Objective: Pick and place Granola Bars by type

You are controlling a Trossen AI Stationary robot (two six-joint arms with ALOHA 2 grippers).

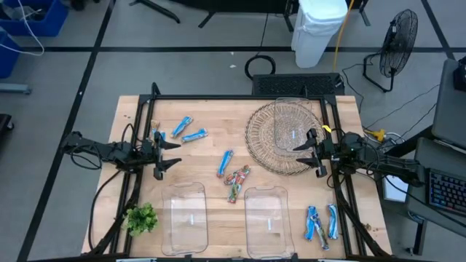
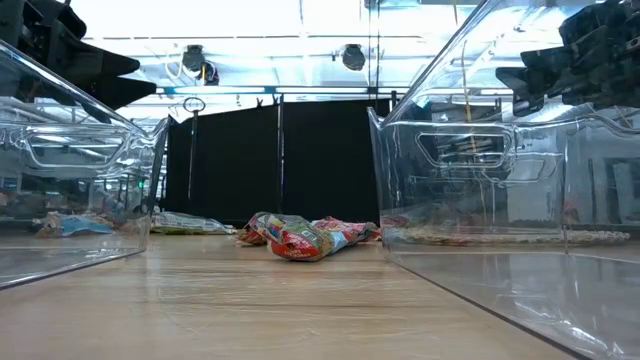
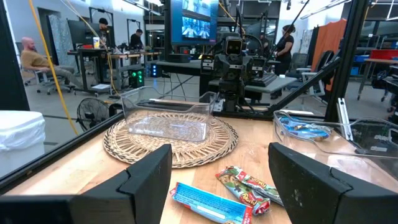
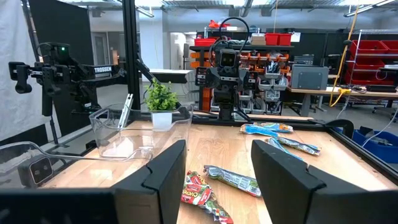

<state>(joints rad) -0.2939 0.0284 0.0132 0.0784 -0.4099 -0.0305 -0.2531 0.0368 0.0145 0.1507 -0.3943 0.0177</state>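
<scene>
Several bright blue bars lie flat on the wooden table: a few far left (image 1: 188, 131), one in the middle (image 1: 226, 163), three near right (image 1: 322, 223). A small heap of multicoloured bars (image 1: 237, 182) lies beside the middle blue one. My left gripper (image 1: 175, 154) hovers open at the table's left side and points right. In the left wrist view a blue bar (image 3: 211, 202) and the multicoloured bars (image 3: 245, 186) lie ahead of it (image 3: 221, 155). My right gripper (image 1: 300, 154) hovers open at the right, over the wicker mat's edge, and faces the multicoloured bars (image 4: 199, 190).
Two clear bins (image 1: 184, 215) (image 1: 267, 218) stand at the near edge. A third clear bin (image 1: 291, 124) sits on a round wicker mat (image 1: 258, 145) at the far right. A green sprig (image 1: 142, 217) stands at the near left corner. People sit at desks beyond the table.
</scene>
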